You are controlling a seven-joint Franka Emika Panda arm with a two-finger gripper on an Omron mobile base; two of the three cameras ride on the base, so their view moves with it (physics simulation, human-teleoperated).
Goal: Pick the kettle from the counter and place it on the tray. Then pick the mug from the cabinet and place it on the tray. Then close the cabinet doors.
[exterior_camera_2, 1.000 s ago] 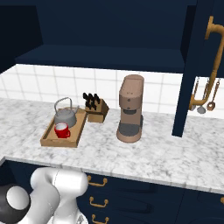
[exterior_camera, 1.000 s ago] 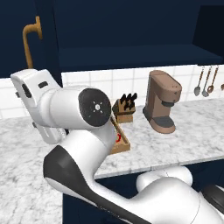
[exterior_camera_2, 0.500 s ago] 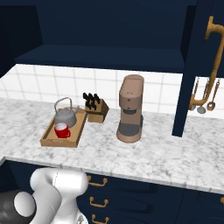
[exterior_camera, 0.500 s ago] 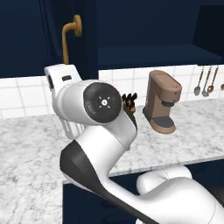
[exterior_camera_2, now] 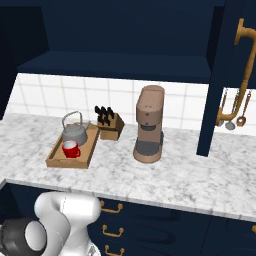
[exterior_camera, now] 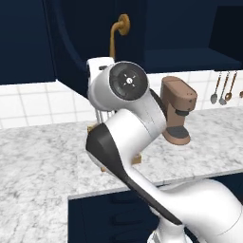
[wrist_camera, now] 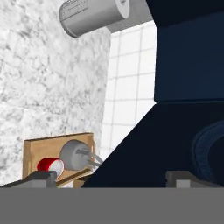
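Light-brown wooden tray (exterior_camera_2: pixel 55 157) w/ raised rim sits on the white-grey veined marble counter (exterior_camera_2: pixel 190 180), left of everything else on it. On the tray: small bright red mug (exterior_camera_2: pixel 71 149) w/ white inside at the front, squat grey metal kettle (exterior_camera_2: pixel 75 131) w/ tall loop handle just behind it, both upright. Just right of tray's back corner, small wooden knife block (exterior_camera_2: pixel 110 125). Further right, brown coffee machine (exterior_camera_2: pixel 149 131), well apart from tray. Far right of tray, a tall dark navy cabinet door (exterior_camera_2: pixel 229 75) w/ curved brass handle (exterior_camera_2: pixel 244 60) stands swung open. Above the tray, the navy cabinet (exterior_camera_2: pixel 125 30) interior is dark. Hand cam: two-finger gripper (wrist_camera: pixel 111 177) has fingertips (wrist_camera: pixel 41 177) spread wide apart, nothing between them; it points at a navy door panel (wrist_camera: pixel 183 144), w/ the tray, mug and kettle down at lower left.
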